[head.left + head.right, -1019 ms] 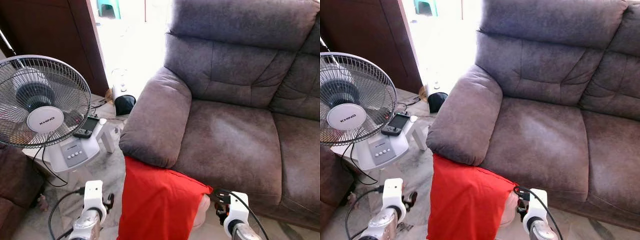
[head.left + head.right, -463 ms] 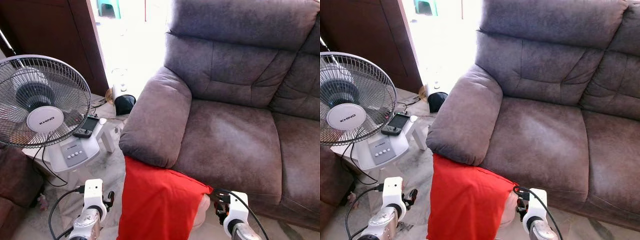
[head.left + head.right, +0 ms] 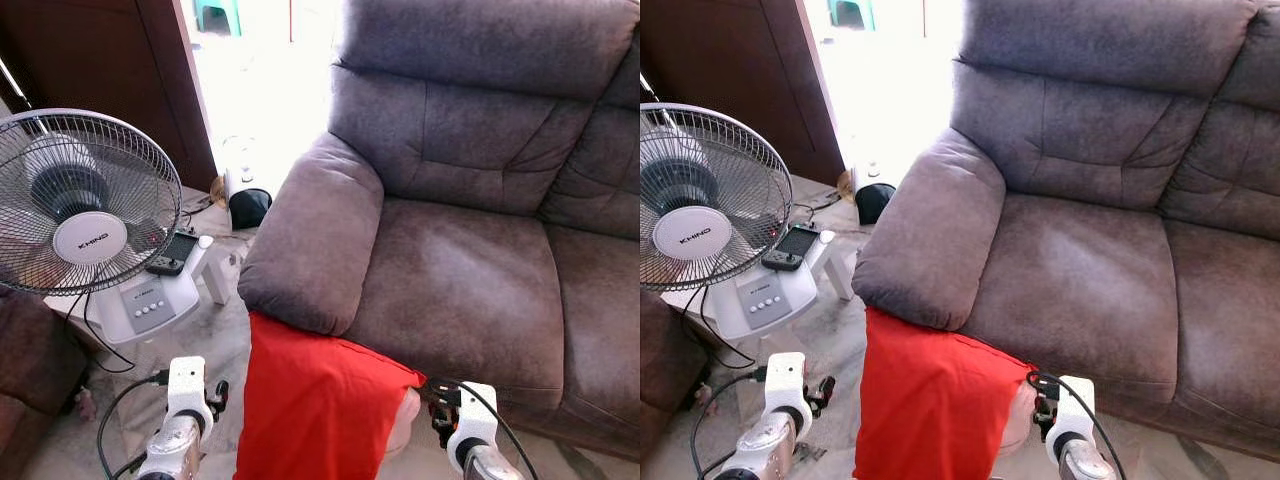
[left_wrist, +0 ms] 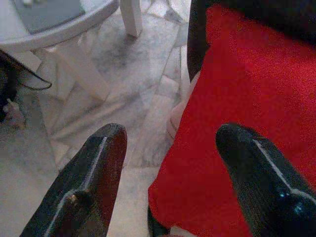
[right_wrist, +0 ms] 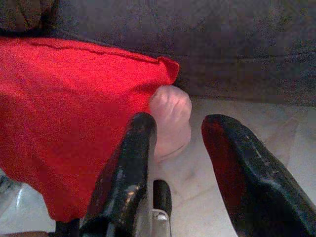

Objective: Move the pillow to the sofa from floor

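Note:
A pillow in a red cover [image 3: 315, 405] stands on the floor, leaning against the front of the grey sofa [image 3: 460, 280] just below its left armrest [image 3: 315, 235]. A pale pink end of the pillow [image 5: 170, 116] pokes out of the cover on its right side. My left gripper [image 4: 170, 148] is open at the pillow's left edge, one finger over the floor and one over the red cloth. My right gripper [image 5: 180, 163] is open by the pink end, above the marble floor. Both wrists [image 3: 185, 400] [image 3: 470, 430] flank the pillow low in the eye views.
A white standing fan [image 3: 85, 205] sits on a small white table [image 3: 150, 305] at the left, with a remote [image 3: 175, 255] beside it and cables [image 3: 110, 360] trailing down. A dark round object [image 3: 248, 207] sits by the doorway. A brown seat edge [image 3: 30, 390] is at far left.

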Robot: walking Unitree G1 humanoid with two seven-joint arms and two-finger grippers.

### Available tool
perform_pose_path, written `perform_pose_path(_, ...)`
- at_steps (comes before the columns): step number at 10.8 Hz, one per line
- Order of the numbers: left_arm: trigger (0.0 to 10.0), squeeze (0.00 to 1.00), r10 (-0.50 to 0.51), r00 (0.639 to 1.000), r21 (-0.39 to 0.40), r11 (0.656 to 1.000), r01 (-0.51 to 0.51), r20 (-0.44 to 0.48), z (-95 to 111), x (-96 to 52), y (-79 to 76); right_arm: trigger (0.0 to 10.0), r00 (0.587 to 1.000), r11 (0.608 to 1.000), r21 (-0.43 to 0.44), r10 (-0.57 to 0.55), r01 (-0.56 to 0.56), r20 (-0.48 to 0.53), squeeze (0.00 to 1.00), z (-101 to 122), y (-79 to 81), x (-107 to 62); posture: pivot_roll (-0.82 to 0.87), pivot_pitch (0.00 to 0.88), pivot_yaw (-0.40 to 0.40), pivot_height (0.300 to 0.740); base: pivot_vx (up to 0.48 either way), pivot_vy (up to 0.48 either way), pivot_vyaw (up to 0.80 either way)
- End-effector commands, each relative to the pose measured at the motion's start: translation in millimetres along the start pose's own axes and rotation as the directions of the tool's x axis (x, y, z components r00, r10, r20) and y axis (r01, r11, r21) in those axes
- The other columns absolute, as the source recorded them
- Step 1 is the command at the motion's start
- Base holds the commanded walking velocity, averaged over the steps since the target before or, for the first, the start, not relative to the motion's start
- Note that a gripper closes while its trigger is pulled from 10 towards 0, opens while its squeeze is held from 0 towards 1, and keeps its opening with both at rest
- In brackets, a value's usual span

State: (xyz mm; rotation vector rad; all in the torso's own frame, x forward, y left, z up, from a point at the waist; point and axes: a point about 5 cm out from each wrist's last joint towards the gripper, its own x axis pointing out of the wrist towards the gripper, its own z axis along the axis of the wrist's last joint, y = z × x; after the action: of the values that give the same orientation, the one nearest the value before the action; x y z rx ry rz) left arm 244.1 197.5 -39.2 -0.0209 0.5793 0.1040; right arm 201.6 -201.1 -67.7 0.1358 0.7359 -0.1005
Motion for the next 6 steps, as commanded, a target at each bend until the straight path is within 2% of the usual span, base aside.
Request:
perform_pose_path(1,10.0,0.0,-0.008,0.999,-0.019,1.0,0.009,0.046,8.8,2.1,-1.7,10.0,1.0,1.0,0.002,0.006,-0.006,0.028,0.0,1.3,-0.6,-0.8,0.06,0.101,-0.024,0.74,0.0,0.0,0.0)
perform_pose_path(3,10.0,0.0,-0.001,0.988,-0.011,1.0,0.003,0.153,23.8,2.9,-3.5,10.0,0.996,1.0,-0.005,0.003,-0.002,0.084,0.0,5.8,-0.8,-1.5,0.06,0.099,-0.026,0.74,0.0,0.0,0.0)
perform_pose_path(5,10.0,0.0,0.001,0.954,0.006,1.0,-0.003,0.301,42.2,-0.7,0.6,10.0,0.987,1.0,0.018,-0.008,0.005,0.161,0.0,10.9,-0.9,-3.2,0.05,0.095,-0.024,0.74,0.0,0.0,0.0)
perform_pose_path(6,10.0,0.0,-0.008,0.935,0.0,1.0,0.009,0.355,48.8,-3.3,0.9,10.0,0.945,1.0,0.006,-0.018,0.017,0.325,0.0,45.9,-0.7,-0.3,0.05,0.086,-0.022,0.74,0.0,0.0,0.0)
